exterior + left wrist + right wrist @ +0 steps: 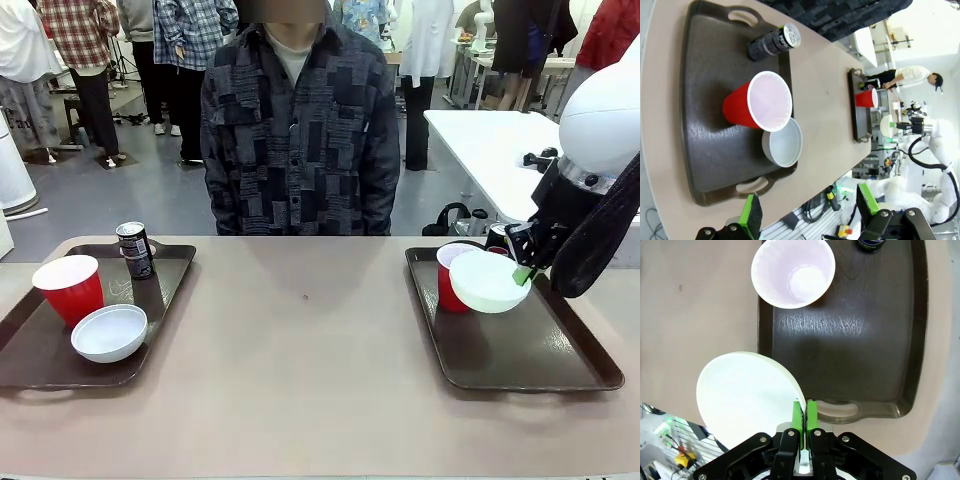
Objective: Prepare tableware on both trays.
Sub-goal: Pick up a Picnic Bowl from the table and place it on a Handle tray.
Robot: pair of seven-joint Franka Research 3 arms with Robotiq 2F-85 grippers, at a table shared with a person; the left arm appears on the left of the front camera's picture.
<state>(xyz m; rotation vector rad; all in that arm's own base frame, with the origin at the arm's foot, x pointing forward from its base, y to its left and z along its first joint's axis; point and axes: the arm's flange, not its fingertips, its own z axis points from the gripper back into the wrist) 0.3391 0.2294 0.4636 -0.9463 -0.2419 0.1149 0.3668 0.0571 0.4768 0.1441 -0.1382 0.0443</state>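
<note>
The right gripper (803, 412) has its green pads pinched onto the rim of a white bowl (745, 395), carrying it by the edge so the bowl hangs out to one side, clear of the tray surface — a rim pinch that suits a shallow dish too wide to span. In the front view that bowl (490, 281) hovers above the right tray (560, 360), just in front of the red cup (446, 280) already standing there, so my guess is it is about to be set down on the bare stretch of tray beside the cup. The right wrist view looks straight down into the cup's white inside and catches the top of a dark can (870, 245) at the tray's far end, which the front view half hides behind the bowl and arm. The left gripper (807, 212) hangs with its pads well apart, holding nothing, off to the side of the left tray (705, 150), where a red cup (757, 107), a bowl (782, 142) and a can (774, 42) sit close together — that side looks finished on the worktop (300, 380).
</note>
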